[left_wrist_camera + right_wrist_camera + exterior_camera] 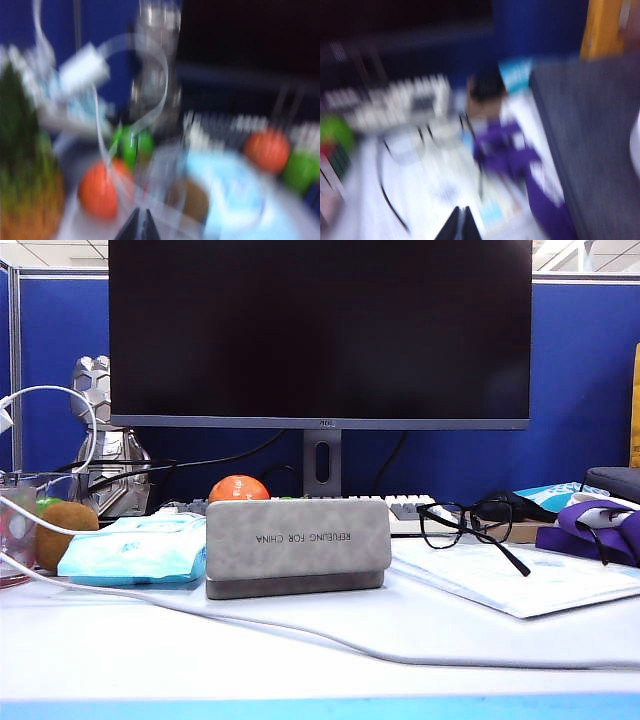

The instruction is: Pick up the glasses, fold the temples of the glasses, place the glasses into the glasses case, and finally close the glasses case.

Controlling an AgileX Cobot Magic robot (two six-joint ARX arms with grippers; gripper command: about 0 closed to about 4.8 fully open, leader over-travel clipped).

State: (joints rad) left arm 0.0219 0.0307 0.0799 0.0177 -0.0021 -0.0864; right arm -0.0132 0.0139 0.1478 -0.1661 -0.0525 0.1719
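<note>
Right, start with the exterior view: neither arm shows here, so nothing has been touched yet. Take the glasses case (297, 547) as your landmark. It stands open on the table (200, 640), lettering facing the camera. The glasses (466, 523) sit to the right of the case, near it but apart, upright with the temples (508, 557) unfolded, one running forward over the sheet of paper (520, 585). A light-blue wipes pack (135, 550) lies just left of the case, and a white cable (330, 640) runs across in front of it; keep your approach clear of that cable.

In the left wrist view, badly blurred, the left gripper (139, 226) shows only its tips, clenched together and empty, above a clutter of fruit and the wipes pack. The case cannot be made out.

In the right wrist view, also blurred, the right gripper (460, 225) is likewise pinched closed with nothing in it. The glasses (402, 150) lie ahead of it on the paper.

You will likely do best reaching with the right arm: spread the jaws first, then take the frame at the bridge, not a thin temple.
</note>
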